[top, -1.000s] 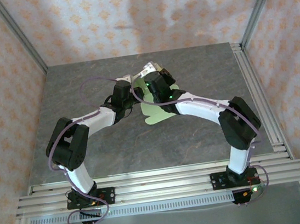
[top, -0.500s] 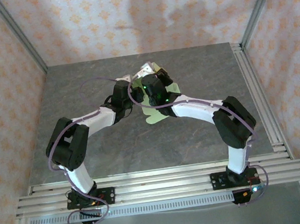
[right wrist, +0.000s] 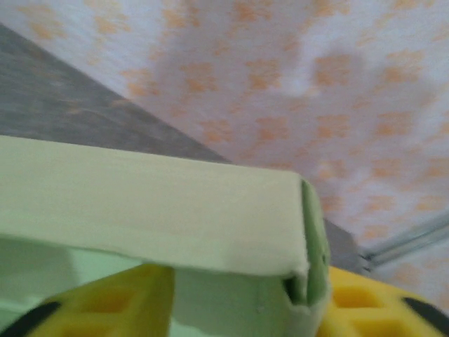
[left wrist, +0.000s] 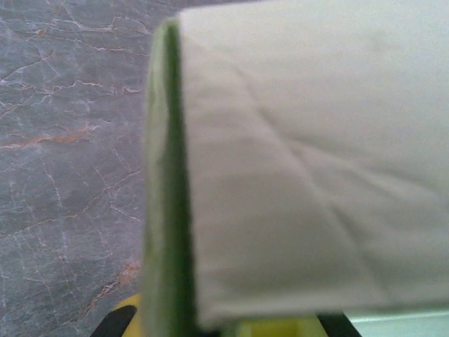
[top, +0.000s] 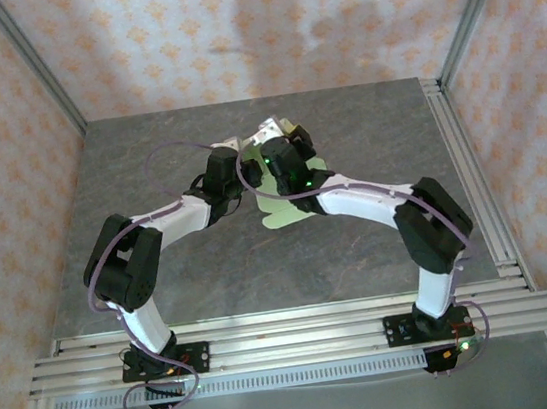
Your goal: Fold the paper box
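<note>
Paper box (top: 289, 210), partly folded, lies at the middle of the table (top: 361, 253). Left gripper (left wrist: 210, 324) is pinched tight on a raised panel of it. Right gripper (right wrist: 238, 303) has its fingers apart astride a folded edge; whether they press it cannot be told.

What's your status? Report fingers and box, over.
Left fingers shut on paper box. Right fingers apart, folded edge between them. Box partly folded, mid-table. No obstruction seen.

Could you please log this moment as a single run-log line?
step: folding paper box | left gripper: shut on the box | right gripper: jaws apart around a folded wall | box: partly folded
</note>
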Robot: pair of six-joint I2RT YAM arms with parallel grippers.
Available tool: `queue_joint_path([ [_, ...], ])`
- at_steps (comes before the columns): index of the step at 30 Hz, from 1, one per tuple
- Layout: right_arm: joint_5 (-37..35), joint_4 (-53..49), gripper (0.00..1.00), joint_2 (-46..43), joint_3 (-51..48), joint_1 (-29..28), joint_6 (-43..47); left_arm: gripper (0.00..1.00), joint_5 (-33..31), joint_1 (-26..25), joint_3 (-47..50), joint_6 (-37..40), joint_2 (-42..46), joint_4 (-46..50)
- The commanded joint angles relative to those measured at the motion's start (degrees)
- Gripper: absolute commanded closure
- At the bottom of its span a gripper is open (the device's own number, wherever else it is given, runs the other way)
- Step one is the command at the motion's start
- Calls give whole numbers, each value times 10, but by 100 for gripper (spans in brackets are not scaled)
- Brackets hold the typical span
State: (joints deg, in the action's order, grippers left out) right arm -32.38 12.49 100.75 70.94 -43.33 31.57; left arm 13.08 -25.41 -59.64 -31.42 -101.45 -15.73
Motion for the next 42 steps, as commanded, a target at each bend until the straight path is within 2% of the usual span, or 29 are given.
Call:
queue_joint_path([
  [1, 169, -72, 37, -73, -17, 30, -99, 100, 2, -4, -16, 12, 28, -2],
  [3, 267, -108, 24, -98, -23, 53, -124, 100, 3, -4, -17, 12, 27, -1],
  [7, 405, -154, 12, -141, -37, 92, -137, 100, 4, -4, -16, 12, 24, -2],
  [13, 633, -185, 9, -192, -62, 187, -159, 100, 14, -3, -19, 16, 25, -2],
  [17, 798, -218, 10, -189, -58, 257, -148, 100, 32, -2, -20, 23, 25, -5],
  [19, 845, -243, 10, -177, -46, 279, -124, 100, 46, -3, -19, 27, 23, -11],
  [25, 852, -299, 10, -133, 2, 293, -59, 100, 73, -2, -17, 26, 20, -26],
  [30, 855, -314, 18, -93, 37, 293, -43, 100, 77, -2, -25, 30, 20, -15],
  [42, 857, -311, 49, -86, 47, 292, -36, 100, 85, -3, -35, 26, 7, -12],
])
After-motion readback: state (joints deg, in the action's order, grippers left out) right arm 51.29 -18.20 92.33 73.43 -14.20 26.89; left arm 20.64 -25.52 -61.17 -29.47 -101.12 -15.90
